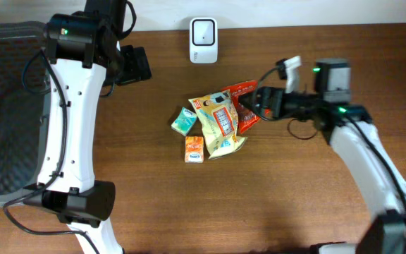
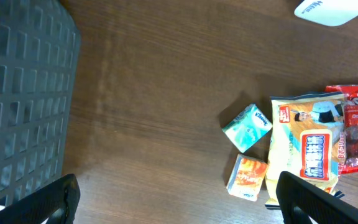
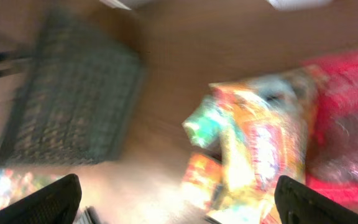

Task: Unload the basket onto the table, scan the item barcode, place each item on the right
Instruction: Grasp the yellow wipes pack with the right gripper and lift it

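Big brown wooden table [image 1: 294, 197] takes up pretty much the whole overhead shot. On its left edge sits a dark mesh basket [image 1: 5, 106], easily the biggest thing on it.

The white left arm [image 1: 72, 120] runs up along the basket's right side. The left gripper [image 1: 138, 65] hangs near the top of the table, well apart from the goods, jaws spread wide with nothing between them. The right arm [image 1: 365, 155] reaches in from the right. The right gripper [image 1: 254, 106] is over the red snack bag [image 1: 240, 90], also wide open and not holding anything. Its wrist cam is badly blurred, so I can't tell if it touches the bag.

The items lie in a little pile mid-table. The yellow snack bag [image 1: 220, 125] lies flat, overlapping the red one's left side. The white scanner [image 1: 203, 40] stands at the far edge, above the pile and apart from it. A teal tissue pack [image 1: 183, 121] sits just beside the yellow bag's left edge, and a small orange box [image 1: 194, 149] sits just below the pack.
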`<action>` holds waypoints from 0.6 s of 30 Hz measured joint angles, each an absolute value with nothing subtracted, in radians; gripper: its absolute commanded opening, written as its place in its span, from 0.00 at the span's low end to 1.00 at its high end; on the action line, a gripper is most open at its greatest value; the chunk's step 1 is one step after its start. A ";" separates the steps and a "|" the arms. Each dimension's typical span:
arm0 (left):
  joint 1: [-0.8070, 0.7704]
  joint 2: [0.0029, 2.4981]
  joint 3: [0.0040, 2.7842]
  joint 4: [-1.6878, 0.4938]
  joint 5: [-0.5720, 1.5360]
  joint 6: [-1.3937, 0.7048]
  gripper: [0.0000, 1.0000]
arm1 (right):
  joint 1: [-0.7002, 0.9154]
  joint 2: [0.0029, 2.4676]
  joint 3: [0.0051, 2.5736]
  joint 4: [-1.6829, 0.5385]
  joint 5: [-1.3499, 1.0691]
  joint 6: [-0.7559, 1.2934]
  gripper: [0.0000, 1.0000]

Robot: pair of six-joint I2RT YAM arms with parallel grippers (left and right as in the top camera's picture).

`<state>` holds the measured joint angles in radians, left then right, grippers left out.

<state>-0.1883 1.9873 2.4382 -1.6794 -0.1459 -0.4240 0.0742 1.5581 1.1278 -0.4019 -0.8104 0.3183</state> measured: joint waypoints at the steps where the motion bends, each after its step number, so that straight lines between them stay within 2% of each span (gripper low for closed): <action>1: -0.188 1.987 2.438 -1.679 -0.146 -0.424 0.99 | 0.105 1.605 1.128 -0.405 -0.727 0.356 0.98; 3: -0.188 1.987 2.438 -1.678 -0.146 -0.424 0.99 | 0.160 1.694 1.127 -0.340 -0.615 0.393 0.99; 4: -0.188 1.987 2.438 -1.679 -0.146 -0.424 0.99 | 0.179 1.724 1.126 -0.308 -0.586 0.405 0.95; 7: -0.188 1.988 2.438 -1.679 -0.146 -0.424 0.99 | 0.224 1.802 1.129 -0.245 -0.501 0.424 0.79; 9: -0.188 1.988 2.438 -1.679 -0.146 -0.424 0.99 | 0.245 1.827 1.128 -0.222 -0.441 0.437 0.60; 13: -0.188 1.988 2.438 -1.679 -0.146 -0.424 0.99 | 0.287 1.844 1.129 -0.207 -0.352 0.447 0.57; 18: -0.188 1.988 2.438 -1.679 -0.146 -0.424 0.99 | 0.328 1.896 1.129 -0.205 -0.279 0.469 0.43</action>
<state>-0.1883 1.9881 2.4382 -1.6791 -0.1459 -0.4240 0.3283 1.8961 1.1286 -0.2054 -0.2790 0.4686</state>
